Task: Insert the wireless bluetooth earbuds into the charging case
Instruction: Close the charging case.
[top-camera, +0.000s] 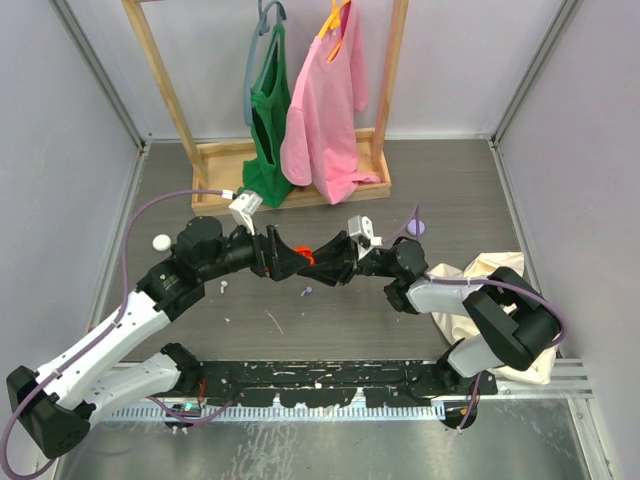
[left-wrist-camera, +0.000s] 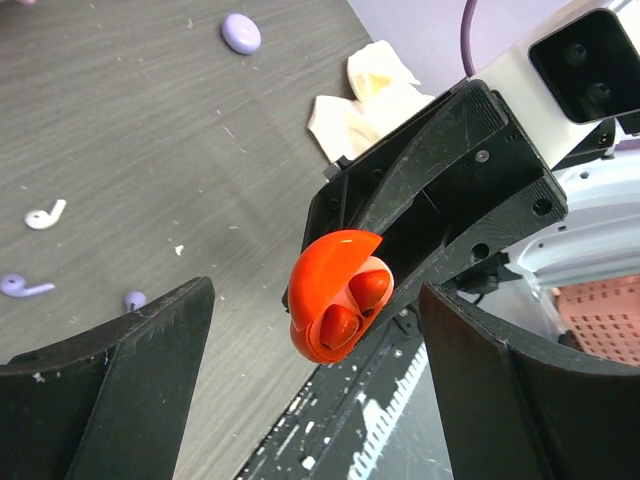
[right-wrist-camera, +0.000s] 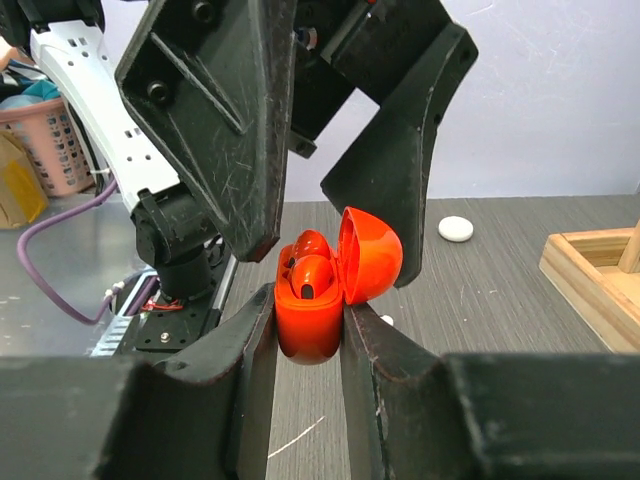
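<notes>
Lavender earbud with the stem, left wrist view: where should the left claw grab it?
Likely its rounded head, from straight above, pinching across it: the lavender earbud lies flat on the table, its thin stem pointing sideways and offering little to pinch.

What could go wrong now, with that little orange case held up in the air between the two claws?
1. The right gripper pinches only the lower body of the orange case above the table; a slip would probably drop it.
2. The left gripper, open, closely flanks the raised lid; a nudge might twist the case or shake the orange earbuds out of their seats.
</notes>
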